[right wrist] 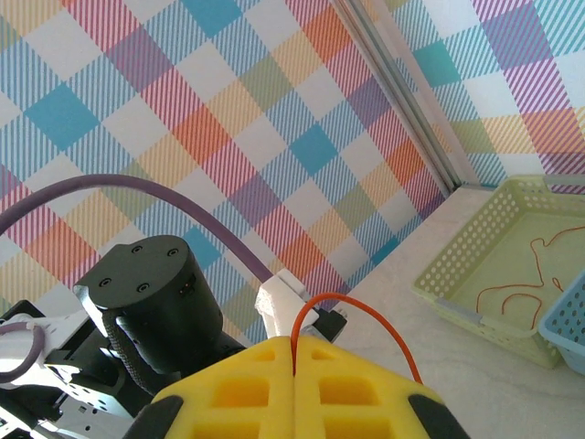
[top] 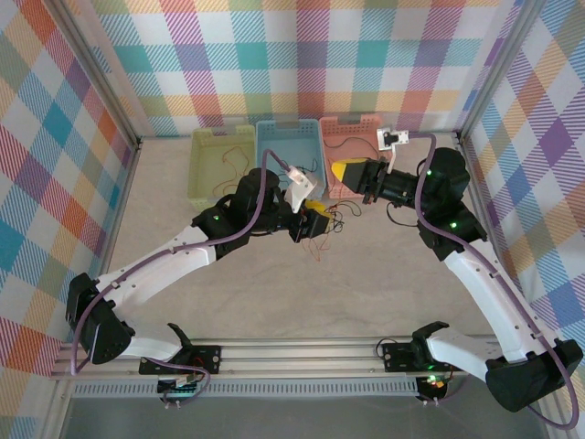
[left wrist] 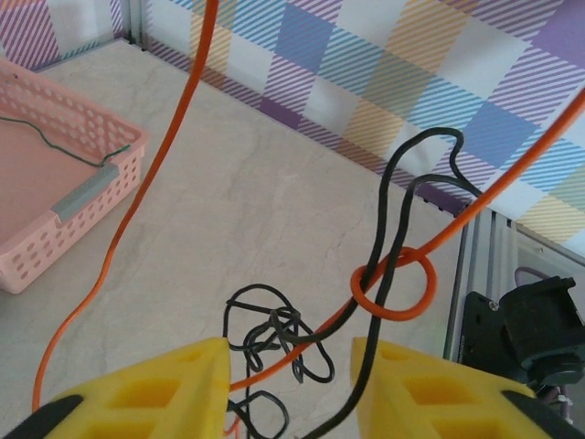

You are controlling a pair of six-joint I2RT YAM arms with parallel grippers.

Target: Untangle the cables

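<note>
Nearest in, the left gripper (left wrist: 289,366) hangs well up over the table (left wrist: 228,210) just on the near side of the pink basket (left wrist: 55,256), off its left corner. Its jaws are spread with a clear gap, and the black cable (left wrist: 428,133) and the orange cable (left wrist: 393,316) both run through that gap, neither one squeezed. Right there the orange one makes a small loop around the black strands, and below it the black one hangs bunched in curly loops in the air in front of the pink basket. A step farther, the right gripper (right wrist: 294,352) is up over the pink basket's near left part, jaws pressed together and pinching the orange cable, which arcs out from between the yellow tips. Inside the pink basket, a thin green cable (left wrist: 96,165) lies on the floor. Beside the pink basket on its left is the blue basket (right wrist: 569,322), and one place further left, the yellow-green basket (right wrist: 457,261) holds a second orange cable (right wrist: 516,294), curled loose and lying by itself.
</note>
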